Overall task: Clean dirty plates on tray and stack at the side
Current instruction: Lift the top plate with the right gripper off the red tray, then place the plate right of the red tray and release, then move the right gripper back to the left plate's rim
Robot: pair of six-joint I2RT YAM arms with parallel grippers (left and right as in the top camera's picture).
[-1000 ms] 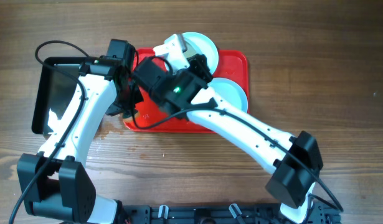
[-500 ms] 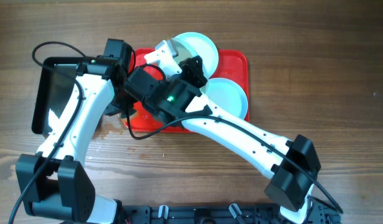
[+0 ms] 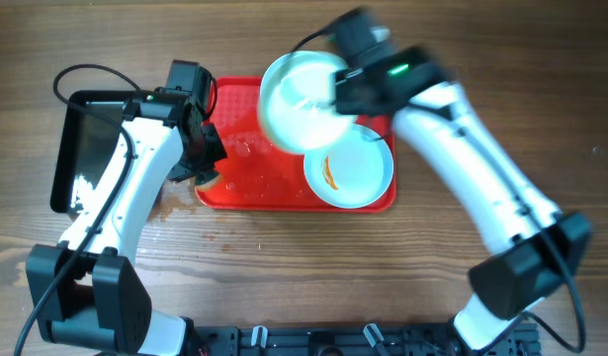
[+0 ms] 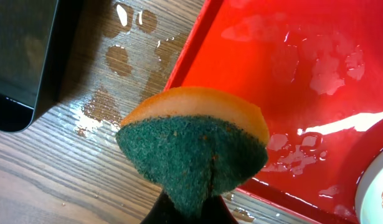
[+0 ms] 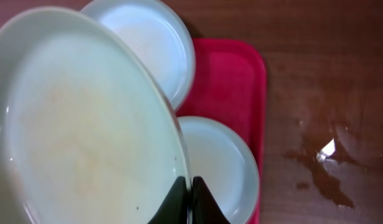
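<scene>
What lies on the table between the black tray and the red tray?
Water puddles on the wooden table, between the black tray and the red tray; the left wrist view shows it.

No readable text, labels or numbers anywhere.

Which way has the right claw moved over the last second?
Yes: the right claw moved rightward across the red tray, toward its right end, holding a plate.
</scene>
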